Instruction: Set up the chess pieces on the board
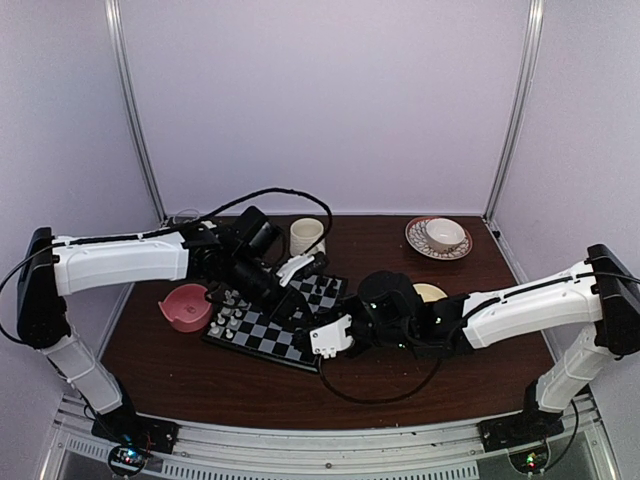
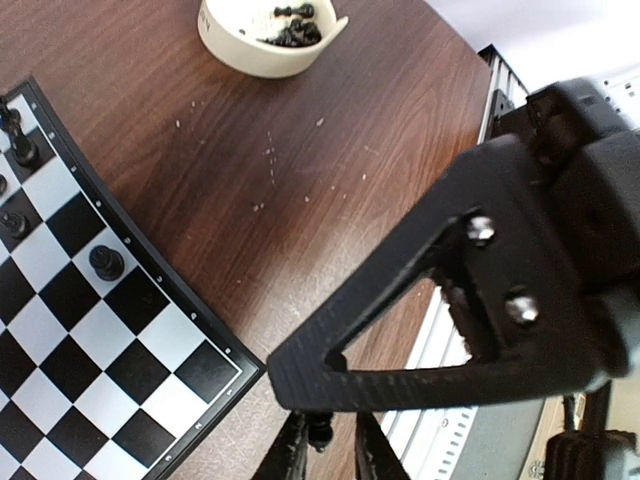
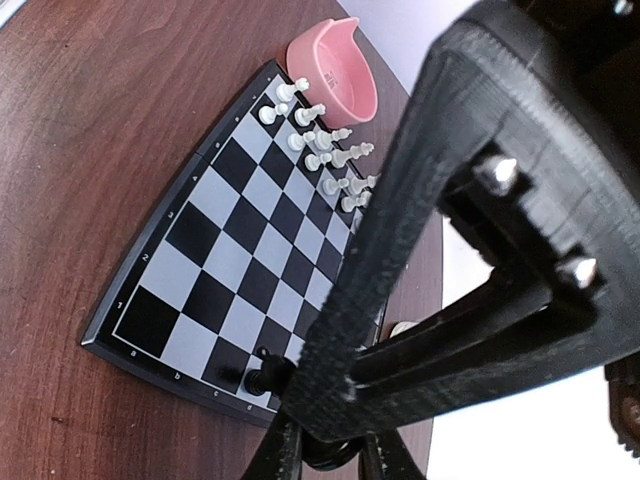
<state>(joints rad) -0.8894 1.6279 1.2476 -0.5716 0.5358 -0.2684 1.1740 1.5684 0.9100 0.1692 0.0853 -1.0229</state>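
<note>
The board lies mid-table. White chess pieces fill two rows by its pink-bowl side, and a few black ones stand at the opposite side. My left gripper reaches over the board and is open. A small black piece sits between its fingers against one of them, with a gap to the other. My right gripper hangs at the board's near edge, shut on a dark round piece. Another black piece stands on the edge square beside it.
A pink bowl sits left of the board. A cream bowl holding black pieces is to the right, half hidden under my right arm. A cream mug, a cup on a saucer and a glass dish stand at the back.
</note>
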